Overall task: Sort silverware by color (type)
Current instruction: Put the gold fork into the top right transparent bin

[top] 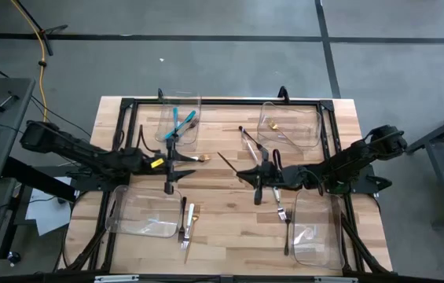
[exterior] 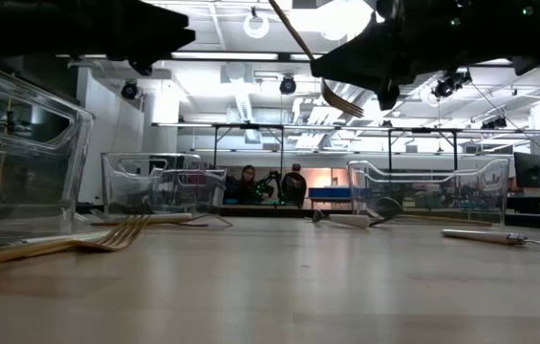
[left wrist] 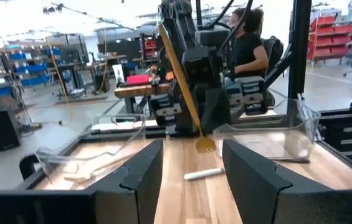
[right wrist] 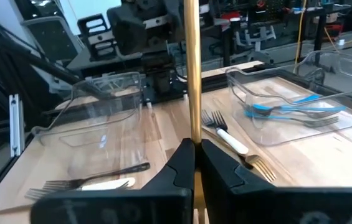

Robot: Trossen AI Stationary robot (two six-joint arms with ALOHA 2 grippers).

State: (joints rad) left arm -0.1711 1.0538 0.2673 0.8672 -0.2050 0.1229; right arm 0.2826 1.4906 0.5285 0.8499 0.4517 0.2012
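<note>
— Where is the right hand [top: 258, 174]?
— Near the middle of the table [top: 229, 216], its arm reaching in low from the right edge. Its fingers are clamped on the handle of a gold fork [right wrist: 192, 74], lifted clear of the wood with the tines hanging down.

— And the left hand [top: 170, 167]?
— Its arm stretches in from the left edge, toward the table's middle. Its fingers [left wrist: 135, 177] stand apart with nothing between them.

— The other cutlery?
— Teal-handled pieces [top: 181, 123] lie in the clear bin [top: 198, 102] by the far edge. A gold fork and a dark one [top: 186, 220] lie side by side near the front edge, and a white-handled fork [top: 279, 203] rests right of middle.
</note>
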